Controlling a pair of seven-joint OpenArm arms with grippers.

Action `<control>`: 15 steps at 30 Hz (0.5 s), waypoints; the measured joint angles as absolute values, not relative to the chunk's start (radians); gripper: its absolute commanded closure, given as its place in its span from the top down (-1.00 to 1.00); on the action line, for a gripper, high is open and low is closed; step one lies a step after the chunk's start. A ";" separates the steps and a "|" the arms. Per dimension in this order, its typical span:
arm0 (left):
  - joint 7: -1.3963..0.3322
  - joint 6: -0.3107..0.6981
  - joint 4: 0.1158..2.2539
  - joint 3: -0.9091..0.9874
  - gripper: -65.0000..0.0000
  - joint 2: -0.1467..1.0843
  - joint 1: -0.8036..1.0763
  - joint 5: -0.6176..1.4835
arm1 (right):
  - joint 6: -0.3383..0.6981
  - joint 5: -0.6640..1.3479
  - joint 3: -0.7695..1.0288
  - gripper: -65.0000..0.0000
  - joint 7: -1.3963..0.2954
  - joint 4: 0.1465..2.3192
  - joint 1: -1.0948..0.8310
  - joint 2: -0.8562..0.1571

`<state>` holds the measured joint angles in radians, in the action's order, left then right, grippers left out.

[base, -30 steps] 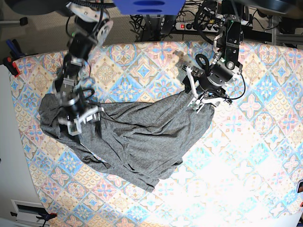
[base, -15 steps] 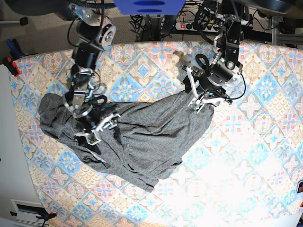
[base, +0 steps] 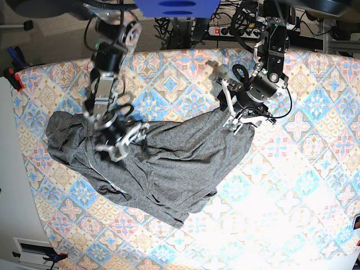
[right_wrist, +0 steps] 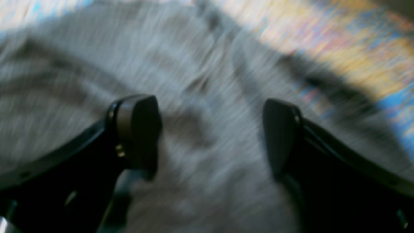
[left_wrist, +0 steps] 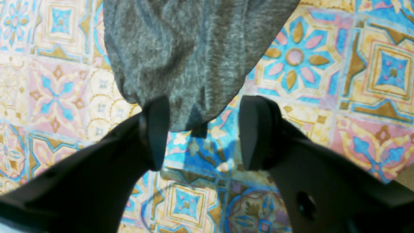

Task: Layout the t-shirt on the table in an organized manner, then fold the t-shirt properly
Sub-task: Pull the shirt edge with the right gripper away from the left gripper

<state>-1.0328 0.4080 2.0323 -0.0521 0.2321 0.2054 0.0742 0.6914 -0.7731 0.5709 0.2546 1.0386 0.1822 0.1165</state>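
Note:
The dark grey t-shirt lies crumpled on the patterned table, stretched from the left edge toward the middle. My left gripper hovers at the shirt's upper right corner. In the left wrist view it is open, and the tip of that shirt corner reaches between its fingers without being pinched. My right gripper is over the shirt's left part. The right wrist view is blurred by motion and shows it open above grey t-shirt fabric.
Cables and a power strip lie beyond the table's far edge. A white surface borders the table on the left, with a red clamp at that corner. Bare patterned cloth spreads to the right of the shirt.
My right arm has travelled rightward across the shirt, from its left edge toward the middle, still open. The left arm and the shirt corner by it have stayed put.

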 measured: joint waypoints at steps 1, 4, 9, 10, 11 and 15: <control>-1.033 0.408 2.032 -0.052 0.03 0.230 0.205 0.074 | 0.693 -0.780 0.550 0.48 0.256 1.039 0.165 0.118; -1.033 0.408 2.032 -0.051 0.03 0.212 0.205 0.063 | 0.703 -0.783 0.517 0.48 0.253 1.038 0.150 0.129; -1.033 0.408 2.032 -0.051 0.03 0.211 0.205 0.067 | 0.692 -0.770 0.515 0.48 0.260 1.023 0.161 0.125; -1.033 0.408 2.032 -0.051 0.03 0.212 0.205 0.067 | 0.693 -0.772 0.516 0.48 0.258 1.013 0.161 0.120; -1.033 0.408 2.032 -0.051 0.03 0.211 0.205 0.067 | 0.693 -0.772 0.517 0.48 0.259 1.007 0.161 0.119; -1.033 0.408 2.032 -0.051 0.03 0.211 0.203 0.067 | 0.696 -0.772 0.517 0.44 0.259 1.013 0.161 0.123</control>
<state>-1.0328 0.4080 2.0323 -0.0513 0.2111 0.2031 0.0669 0.6964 -0.7715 0.5171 0.2592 1.0130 0.1612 0.1226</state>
